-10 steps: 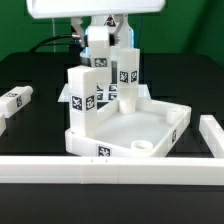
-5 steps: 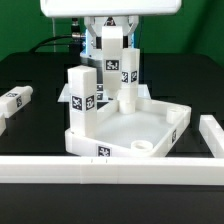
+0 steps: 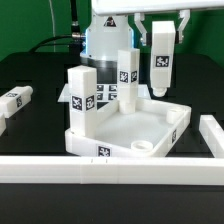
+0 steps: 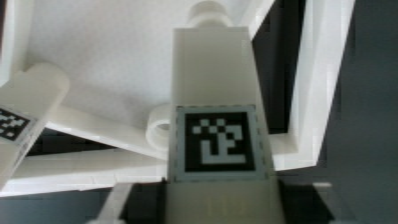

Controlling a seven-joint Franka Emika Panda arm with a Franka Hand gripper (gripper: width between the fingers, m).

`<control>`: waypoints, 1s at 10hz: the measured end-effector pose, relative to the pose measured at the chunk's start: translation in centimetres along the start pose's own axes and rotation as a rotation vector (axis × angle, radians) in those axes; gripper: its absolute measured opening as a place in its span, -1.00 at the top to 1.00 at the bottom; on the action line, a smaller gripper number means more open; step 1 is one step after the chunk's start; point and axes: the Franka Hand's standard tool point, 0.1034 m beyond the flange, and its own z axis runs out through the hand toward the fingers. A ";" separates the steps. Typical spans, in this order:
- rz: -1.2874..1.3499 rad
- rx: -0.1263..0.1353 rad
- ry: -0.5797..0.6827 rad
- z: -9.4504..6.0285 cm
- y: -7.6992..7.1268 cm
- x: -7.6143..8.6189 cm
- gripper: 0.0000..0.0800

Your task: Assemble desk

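Exterior view first: the claw (image 3: 161,36) sits in the upper right of the frame. It's closed partway, pinching the top end of the held leg (image 3: 161,66). That leg hangs upright in the air, above the right side of the desk top (image 3: 120,135) and clear of it. The desk top fills the middle of the frame, rim up. The front standing leg (image 3: 84,100) is planted at its left corner and the back standing leg (image 3: 127,78) is further up the frame. A spare leg (image 3: 20,98) lies on its side at the left edge.

Wrist view: the held leg (image 4: 217,90) runs straight out from the claw (image 4: 214,195), tagged face toward the camera, with the desk top (image 4: 107,140) beneath it. We can't tell from here whether its far end lines up with a socket.

Handling-wise, we reckon these legs are stiff, light plastic, not fragile. They look smooth though, so probably a bit slippery. We think the best hold is on the two flat opposite sides near the top, like now. That leaves the lower end free to go into a socket. We'd squeeze square, since an off-centre pinch would likely let the leg tilt.
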 end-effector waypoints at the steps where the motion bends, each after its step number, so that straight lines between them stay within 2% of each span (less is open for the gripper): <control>1: 0.001 0.000 0.000 0.0 0.0 0.0 0.27; 3: -0.003 -0.001 0.032 0.0 -0.1 0.1 0.27; 5: 0.002 0.011 0.096 -0.1 -1.9 -1.4 0.27; 6: -0.014 0.012 0.209 -0.1 -2.4 -2.3 0.27; 7: -0.021 0.013 0.204 0.4 -3.0 -4.0 0.27; 8: -0.029 0.015 0.203 0.5 -3.4 -4.7 0.27; 10: -0.037 0.011 0.218 0.7 -3.4 -4.7 0.27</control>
